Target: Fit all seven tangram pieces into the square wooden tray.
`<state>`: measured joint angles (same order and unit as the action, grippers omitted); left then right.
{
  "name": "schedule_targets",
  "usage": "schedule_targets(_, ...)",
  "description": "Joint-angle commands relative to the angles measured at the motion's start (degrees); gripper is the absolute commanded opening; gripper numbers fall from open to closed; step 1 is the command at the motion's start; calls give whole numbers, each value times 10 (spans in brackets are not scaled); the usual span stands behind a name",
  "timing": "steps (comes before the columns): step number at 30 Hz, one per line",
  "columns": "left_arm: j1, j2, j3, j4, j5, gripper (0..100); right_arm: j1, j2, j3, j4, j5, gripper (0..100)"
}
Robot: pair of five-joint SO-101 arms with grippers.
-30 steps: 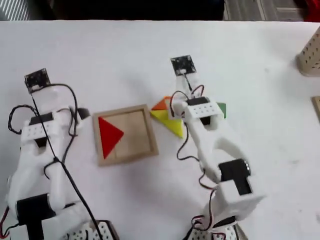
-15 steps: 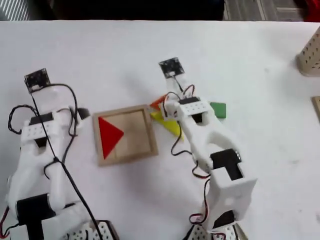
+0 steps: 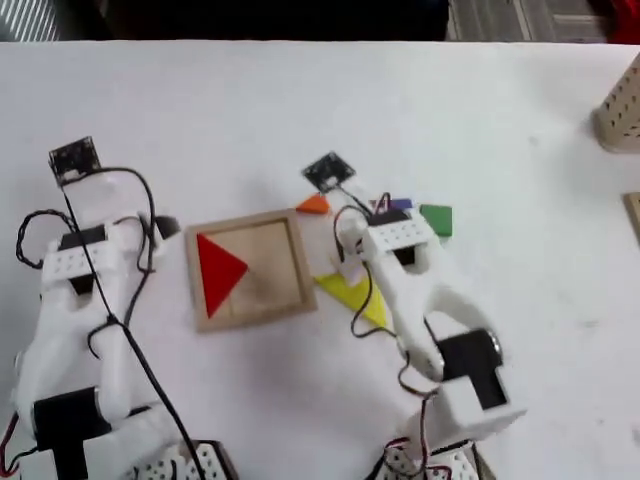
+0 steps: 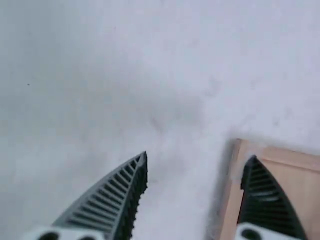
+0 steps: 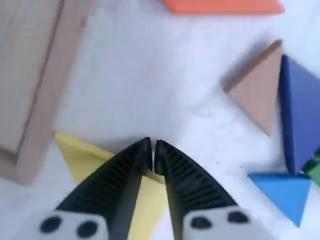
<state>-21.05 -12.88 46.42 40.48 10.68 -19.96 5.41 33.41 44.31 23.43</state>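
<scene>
The square wooden tray [image 3: 296, 262] lies between the two arms with a red triangle [image 3: 218, 268] in its left part. My right gripper [image 5: 152, 148] is shut, its tips pressing on the far edge of a flat yellow triangle [image 5: 82, 156], just outside the tray's rim [image 5: 44, 102]. From above, the yellow triangle [image 3: 356, 296] sits off the tray's lower right corner beside the right gripper [image 3: 346, 262]. Beyond lie an orange piece [image 3: 314, 205], a tan triangle [image 5: 257, 87], a dark blue piece [image 5: 300, 115], a light blue triangle [image 5: 282, 187] and a green piece [image 3: 436, 218]. My left gripper [image 4: 197, 162] is open beside the tray's left edge [image 4: 231, 190].
A pale pegboard block [image 3: 622, 110] stands at the far right edge of the white table [image 3: 200, 110]. Cables run along both arms. A wooden edge [image 3: 634, 215] shows at the right border.
The right arm has pulled back toward its base, and the yellow triangle has slid with it from beside the tray's upper right to its lower right corner. The left arm is still.
</scene>
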Motion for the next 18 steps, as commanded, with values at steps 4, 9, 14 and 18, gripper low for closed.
schedule_targets(4,5,1,-18,-10,5,298,3,-213,155,-30,8,18)
schedule_targets(9,5,1,-18,-10,5,298,20,-293,181,30,-38,47)
schedule_targets(14,5,1,-18,-9,5,298,0,-268,180,101,-25,248)
schedule_targets(18,6,1,-18,-8,5,298,-28,-227,178,97,33,315)
